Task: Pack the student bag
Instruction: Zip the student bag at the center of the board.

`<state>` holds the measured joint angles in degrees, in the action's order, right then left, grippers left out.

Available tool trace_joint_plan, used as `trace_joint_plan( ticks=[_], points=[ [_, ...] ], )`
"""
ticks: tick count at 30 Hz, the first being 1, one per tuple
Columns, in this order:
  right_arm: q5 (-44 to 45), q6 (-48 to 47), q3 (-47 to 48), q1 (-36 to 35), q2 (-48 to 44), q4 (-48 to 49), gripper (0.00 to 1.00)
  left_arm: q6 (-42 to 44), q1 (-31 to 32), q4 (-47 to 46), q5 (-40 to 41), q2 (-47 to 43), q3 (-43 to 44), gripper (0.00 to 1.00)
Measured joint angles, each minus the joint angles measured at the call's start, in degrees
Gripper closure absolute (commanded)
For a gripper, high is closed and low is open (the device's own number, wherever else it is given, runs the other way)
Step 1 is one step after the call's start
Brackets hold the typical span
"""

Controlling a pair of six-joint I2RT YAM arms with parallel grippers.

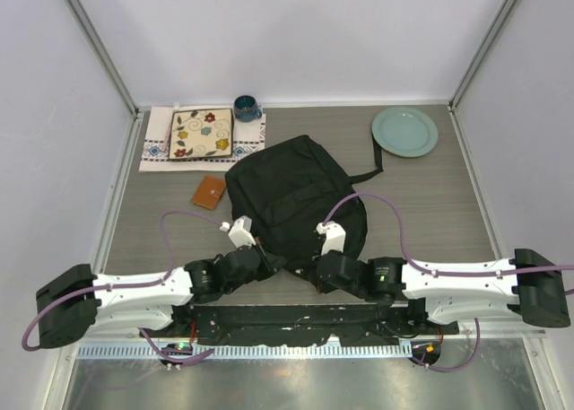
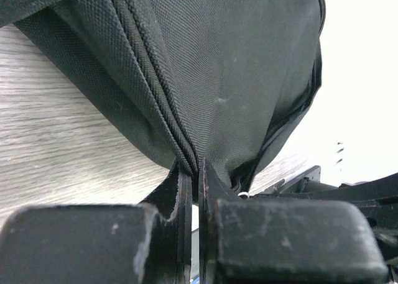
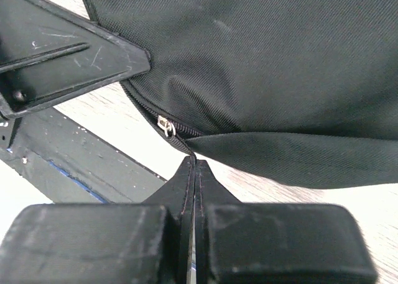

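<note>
Pincers [image 2: 195, 172] [image 3: 193, 163] tight on student bag [image 1: 296, 195] seam

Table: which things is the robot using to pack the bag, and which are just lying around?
In the job: student bag, left gripper, right gripper (both pinching its edge).
Lying about, untouched: green plate, blue mug, flowery tray, patterned cloth, small brown square.

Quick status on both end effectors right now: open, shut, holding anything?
Left end effector: shut on the student bag, pinching its near-edge fabric.
Right end effector: shut, tips at the bag's zipper seam; grip unclear.
</note>
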<state>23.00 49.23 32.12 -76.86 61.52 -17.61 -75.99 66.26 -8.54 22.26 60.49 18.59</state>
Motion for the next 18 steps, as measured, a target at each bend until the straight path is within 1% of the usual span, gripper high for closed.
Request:
trace_joint_plan(
  ticks=[3,9,13,18],
  points=[
    [-0.1,0.0,0.1,0.3,-0.3,0.7,0.99,0.6,-0.6,5.0,0.2,-4.7,-0.1,1.0],
    [-0.9,-0.4,0.8,0.6,-0.3,2.0,0.99,2.8,-4.3,13.6,-1.5,-14.5,-0.9,1.0],
    [-1.4,-0.5,1.5,0.6,0.0,3.5,0.99,5.2,-7.7,18.4,-4.2,-18.3,-0.8,1.0],
    [-2.3,-0.6,1.5,0.6,0.5,4.6,0.99,7.6,-12.3,21.0,-8.3,-19.8,-0.8,0.99]
  ],
)
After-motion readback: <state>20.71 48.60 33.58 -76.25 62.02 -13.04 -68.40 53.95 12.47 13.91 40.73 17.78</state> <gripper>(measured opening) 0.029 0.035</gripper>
